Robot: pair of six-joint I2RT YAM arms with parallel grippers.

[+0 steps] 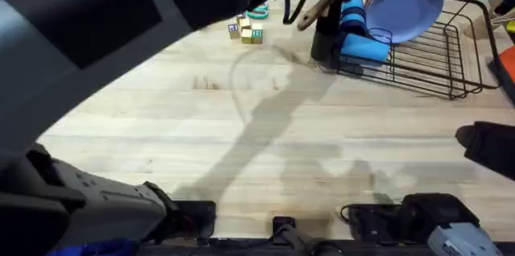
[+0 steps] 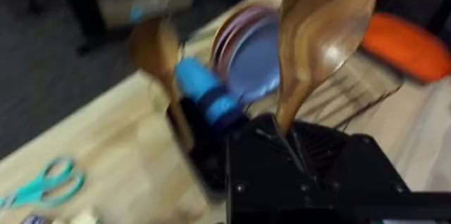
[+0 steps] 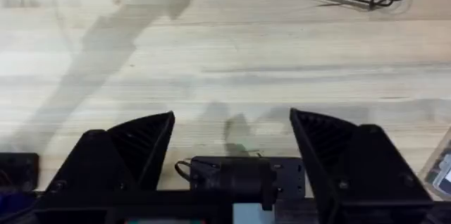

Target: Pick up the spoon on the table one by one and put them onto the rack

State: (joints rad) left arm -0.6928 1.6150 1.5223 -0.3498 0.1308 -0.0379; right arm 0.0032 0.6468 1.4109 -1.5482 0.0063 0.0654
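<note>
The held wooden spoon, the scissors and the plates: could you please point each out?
held spoon [image 2: 324, 34]: left wrist view, on its bowl.
scissors [image 2: 42, 182]: left wrist view, on a handle.
plates [image 1: 406, 2]: overhead view, on the front face.

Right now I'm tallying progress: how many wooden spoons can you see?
2. One spoon is held in the left gripper; the other spoon stands in the rack's utensil holder.
</note>
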